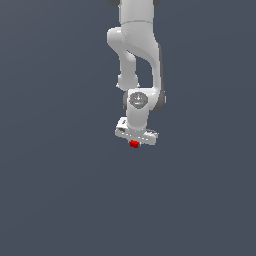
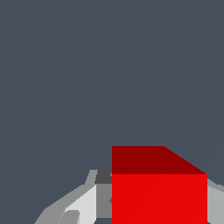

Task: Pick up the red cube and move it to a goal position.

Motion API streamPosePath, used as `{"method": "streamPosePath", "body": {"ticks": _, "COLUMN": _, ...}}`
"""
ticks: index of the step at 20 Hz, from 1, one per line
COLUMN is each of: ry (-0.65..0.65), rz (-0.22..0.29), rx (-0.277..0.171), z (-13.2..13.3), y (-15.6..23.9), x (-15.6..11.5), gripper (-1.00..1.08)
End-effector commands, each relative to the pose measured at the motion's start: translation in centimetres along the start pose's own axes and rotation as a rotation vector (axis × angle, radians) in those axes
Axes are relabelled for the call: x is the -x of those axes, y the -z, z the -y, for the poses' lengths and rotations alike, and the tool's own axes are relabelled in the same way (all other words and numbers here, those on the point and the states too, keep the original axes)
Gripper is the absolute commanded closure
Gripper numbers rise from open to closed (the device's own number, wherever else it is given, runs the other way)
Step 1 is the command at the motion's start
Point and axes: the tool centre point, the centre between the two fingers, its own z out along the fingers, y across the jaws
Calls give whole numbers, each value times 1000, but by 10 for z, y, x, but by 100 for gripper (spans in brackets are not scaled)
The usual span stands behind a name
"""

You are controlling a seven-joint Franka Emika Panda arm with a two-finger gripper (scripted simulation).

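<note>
The red cube [image 1: 134, 144] shows just under the white gripper [image 1: 134, 143] in the middle of the exterior view, tucked between the fingers. In the wrist view the red cube [image 2: 159, 192] fills the space between the grey fingers [image 2: 83, 205], with a darker shaded side above its bright face. The gripper is shut on the cube. The white arm [image 1: 137, 60] hangs down from the top of the exterior view. I cannot tell from these views whether the cube rests on the floor or is lifted.
A plain dark grey-blue surface [image 1: 60, 190] fills both views all around the gripper. No other object, edge or goal marker shows.
</note>
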Motion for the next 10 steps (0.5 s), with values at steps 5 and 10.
{"method": "streamPosePath", "body": {"ticks": 5, "ry": 0, "rz": -1, "rx": -1, "z": -5, "y": 29, "x": -8, "gripper": 108}}
{"method": "streamPosePath", "body": {"ticks": 10, "ry": -1, "rz": -1, "rx": -1, "z": -13, "y": 68, "x": -18, "gripper": 108}}
